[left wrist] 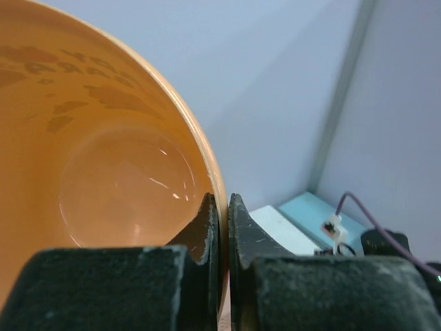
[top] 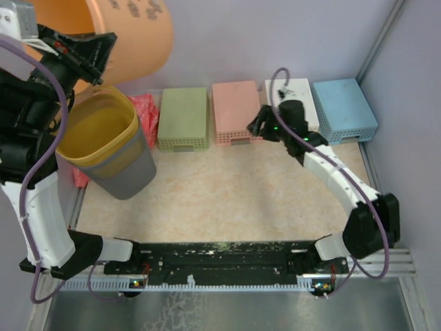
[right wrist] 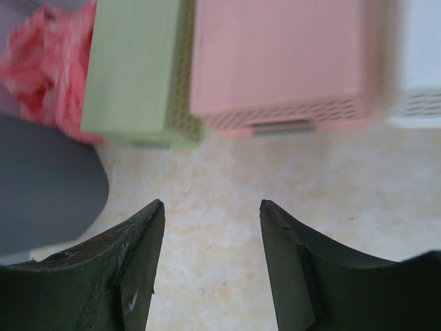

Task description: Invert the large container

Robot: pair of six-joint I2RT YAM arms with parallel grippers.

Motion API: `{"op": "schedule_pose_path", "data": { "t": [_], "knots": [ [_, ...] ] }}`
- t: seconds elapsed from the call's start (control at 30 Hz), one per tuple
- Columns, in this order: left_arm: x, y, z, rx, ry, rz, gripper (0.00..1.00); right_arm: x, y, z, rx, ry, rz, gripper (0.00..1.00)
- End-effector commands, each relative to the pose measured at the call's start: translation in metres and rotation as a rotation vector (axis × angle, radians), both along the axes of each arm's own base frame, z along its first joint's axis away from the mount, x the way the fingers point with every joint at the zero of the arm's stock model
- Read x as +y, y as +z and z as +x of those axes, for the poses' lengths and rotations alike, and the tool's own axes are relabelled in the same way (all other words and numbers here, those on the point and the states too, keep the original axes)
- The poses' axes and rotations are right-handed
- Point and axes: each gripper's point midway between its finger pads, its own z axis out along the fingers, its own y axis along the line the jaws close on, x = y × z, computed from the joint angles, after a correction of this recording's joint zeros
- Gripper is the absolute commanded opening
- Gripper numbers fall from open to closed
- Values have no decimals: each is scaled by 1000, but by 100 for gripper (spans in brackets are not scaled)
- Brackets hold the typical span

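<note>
A large orange container [top: 131, 34] hangs in the air at the top left, tilted on its side. My left gripper [top: 96, 61] is shut on its rim. In the left wrist view the fingers [left wrist: 222, 200] pinch the orange wall [left wrist: 103, 158], one inside and one outside, and the round bottom shows inside. Below it a grey container [top: 127, 172] stands on the table with a yellow container [top: 96, 127] nested in it. My right gripper [top: 256, 125] is open and empty above the table in front of the pink box; its jaws [right wrist: 212, 203] stand wide apart.
Green [top: 183, 117], pink [top: 236, 110], white [top: 300, 93] and blue [top: 344, 109] boxes line the back wall. A red crumpled bag [top: 145, 107] lies behind the grey container. The green [right wrist: 131, 69] and pink [right wrist: 275, 62] boxes, the bag [right wrist: 41, 69] and the grey container [right wrist: 41, 186] show in the right wrist view.
</note>
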Motion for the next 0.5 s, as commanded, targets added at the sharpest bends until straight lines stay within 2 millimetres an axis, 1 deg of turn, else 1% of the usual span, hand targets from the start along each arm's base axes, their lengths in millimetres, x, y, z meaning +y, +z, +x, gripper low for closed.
{"op": "schedule_pose_path", "data": {
  "t": [0.0, 0.07, 0.1, 0.17, 0.23, 0.27, 0.33, 0.37, 0.4, 0.43, 0.47],
  "knots": [
    [-61, 8, 5, -35, -368, -15, 0, -111, 68, 10, -140, -341, 92, 58],
    [-81, -3, 10, 4, -490, -33, 0, -165, 75, 4, -147, -481, 122, 59],
    [-94, -7, 9, 4, -567, -35, 0, -186, 77, -1, -149, -541, 122, 59],
    [-125, -23, 13, 53, -678, -48, 0, -224, 84, -13, -161, -651, 100, 61],
    [-166, -43, 16, 113, -763, -44, 0, -251, 94, -28, -179, -748, 58, 61],
    [-186, -54, 16, 149, -814, -42, 0, -261, 98, -34, -185, -790, 32, 62],
    [-223, -77, 14, 229, -913, -41, 0, -281, 111, -50, -207, -874, -21, 62],
    [-239, -90, 14, 273, -947, -44, 0, -290, 122, -60, -233, -917, -56, 63],
    [-251, -98, 11, 295, -981, -50, 0, -296, 129, -69, -247, -943, -83, 63],
    [-264, -114, 12, 338, -1012, -55, 0, -307, 141, -81, -271, -1006, -119, 64],
    [-273, -125, 12, 377, -1035, -64, 0, -316, 150, -91, -290, -1049, -149, 65]
  ]
}}
